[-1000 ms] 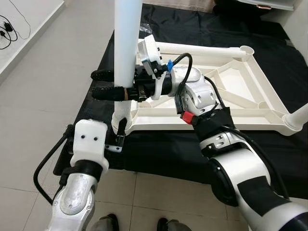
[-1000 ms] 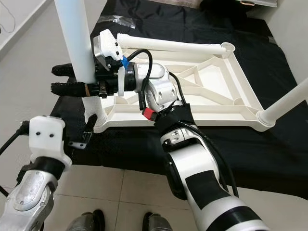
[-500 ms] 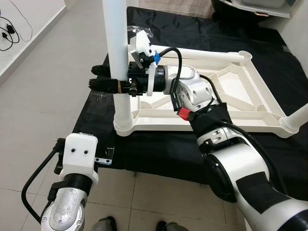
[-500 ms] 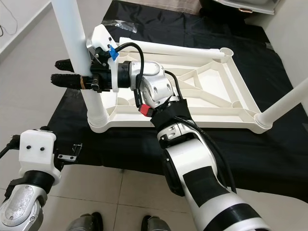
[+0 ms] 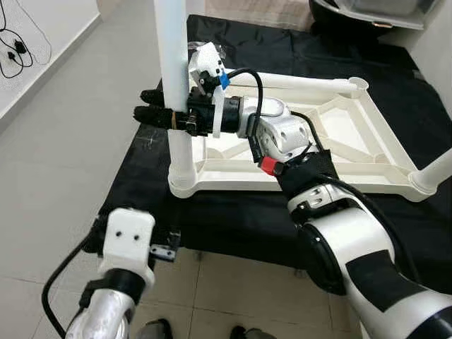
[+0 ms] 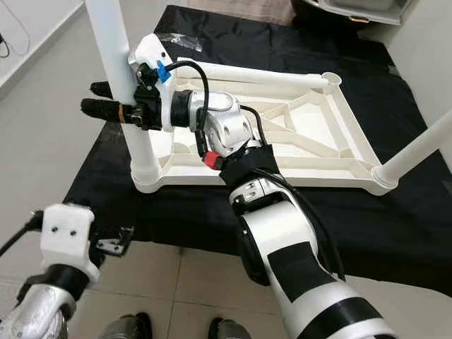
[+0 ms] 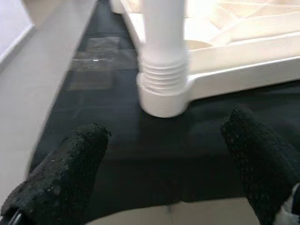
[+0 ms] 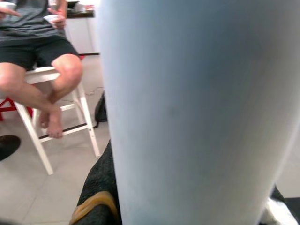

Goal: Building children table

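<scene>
The white table top (image 5: 374, 185) lies upside down on a black cloth. One white leg (image 5: 173, 49) stands upright in its near left corner socket (image 7: 161, 101). My right gripper (image 5: 166, 106) is shut on this leg about halfway up, one black finger on each side. The leg (image 8: 187, 108) is very close in the right wrist view. My left gripper (image 7: 164, 187) is open, low at the cloth's near edge, a short way back from the socket and touching nothing. A second leg (image 5: 304, 81) lies along the far rim. A third leg (image 5: 436, 168) sticks out of the near right corner.
The black cloth (image 5: 233, 212) covers a low platform; grey floor tiles (image 5: 63, 141) lie to the left and in front. A plastic bag (image 6: 185, 42) lies at the cloth's far left. A person (image 8: 42, 61) sits on a white stool beyond the leg.
My left gripper has let go at the leg's base and drawn back toward me and down. The right gripper keeps its hold on the leg. The camera has shifted slightly.
</scene>
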`<state>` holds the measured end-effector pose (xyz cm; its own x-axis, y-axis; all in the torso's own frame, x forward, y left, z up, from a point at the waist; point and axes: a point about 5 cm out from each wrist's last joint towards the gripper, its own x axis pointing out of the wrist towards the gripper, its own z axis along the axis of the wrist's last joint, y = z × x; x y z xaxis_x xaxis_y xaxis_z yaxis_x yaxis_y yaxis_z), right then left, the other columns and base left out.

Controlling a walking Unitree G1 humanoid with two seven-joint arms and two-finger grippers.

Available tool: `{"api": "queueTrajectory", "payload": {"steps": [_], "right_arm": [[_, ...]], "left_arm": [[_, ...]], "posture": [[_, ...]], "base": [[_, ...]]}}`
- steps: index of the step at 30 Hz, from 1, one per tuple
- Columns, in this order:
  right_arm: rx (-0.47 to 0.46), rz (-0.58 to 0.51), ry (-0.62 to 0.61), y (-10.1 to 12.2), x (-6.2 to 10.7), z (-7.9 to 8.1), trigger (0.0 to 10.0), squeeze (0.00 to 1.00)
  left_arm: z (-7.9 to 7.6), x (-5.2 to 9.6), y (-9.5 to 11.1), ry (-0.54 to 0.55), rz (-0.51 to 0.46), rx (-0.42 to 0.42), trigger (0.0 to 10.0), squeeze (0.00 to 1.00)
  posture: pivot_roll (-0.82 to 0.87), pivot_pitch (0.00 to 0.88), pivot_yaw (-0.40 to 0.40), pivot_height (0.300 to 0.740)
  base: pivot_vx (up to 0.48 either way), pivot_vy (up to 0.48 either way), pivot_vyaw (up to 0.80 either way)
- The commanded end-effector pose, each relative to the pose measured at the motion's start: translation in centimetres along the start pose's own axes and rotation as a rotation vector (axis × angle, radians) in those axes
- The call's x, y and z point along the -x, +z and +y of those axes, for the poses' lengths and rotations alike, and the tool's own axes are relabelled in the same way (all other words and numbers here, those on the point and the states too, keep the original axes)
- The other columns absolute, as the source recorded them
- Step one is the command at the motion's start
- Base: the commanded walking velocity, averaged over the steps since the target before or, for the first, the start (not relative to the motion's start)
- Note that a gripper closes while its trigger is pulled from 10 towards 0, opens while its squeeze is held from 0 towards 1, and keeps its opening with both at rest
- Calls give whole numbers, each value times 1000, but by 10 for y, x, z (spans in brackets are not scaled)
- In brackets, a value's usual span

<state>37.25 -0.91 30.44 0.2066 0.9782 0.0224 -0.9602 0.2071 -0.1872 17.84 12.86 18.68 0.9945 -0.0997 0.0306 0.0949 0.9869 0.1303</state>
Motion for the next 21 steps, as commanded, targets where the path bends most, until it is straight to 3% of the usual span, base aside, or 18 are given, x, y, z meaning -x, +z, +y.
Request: {"api": "queueTrajectory", "payload": {"steps": [1, 2, 11, 14, 17, 21], "right_arm": [[-151, 204, -71, -57, 13, -1, 10000, 0], [-162, 204, -99, -58, 15, -2, 10000, 0], [-169, 183, -166, -60, 20, -6, 10000, 0], [-210, 174, -346, -61, 27, -19, 10000, 0], [-226, 175, -413, -62, 31, -24, 10000, 0], [-232, 123, -360, -57, 34, -23, 10000, 0]], "left_arm": [[-7, 3, 1, -49, -7, 16, 10000, 0], [-13, 4, 0, -76, -3, 24, 10000, 0], [-16, 3, 0, -80, -8, 31, 10000, 0], [-14, 3, 0, -77, -10, 18, 10000, 0], [-15, 4, 0, -77, -10, 18, 10000, 0], [-16, 5, -1, -77, -7, 17, 10000, 0]], "posture": [[104, 237, -125, 740], [104, 237, -126, 740], [104, 238, -125, 740], [103, 237, -122, 740], [104, 233, -121, 740], [105, 230, -118, 740]], "base": [[0, 0, 0], [0, 0, 0], [0, 0, 0], [0, 0, 0], [0, 0, 0], [0, 0, 0]]}}
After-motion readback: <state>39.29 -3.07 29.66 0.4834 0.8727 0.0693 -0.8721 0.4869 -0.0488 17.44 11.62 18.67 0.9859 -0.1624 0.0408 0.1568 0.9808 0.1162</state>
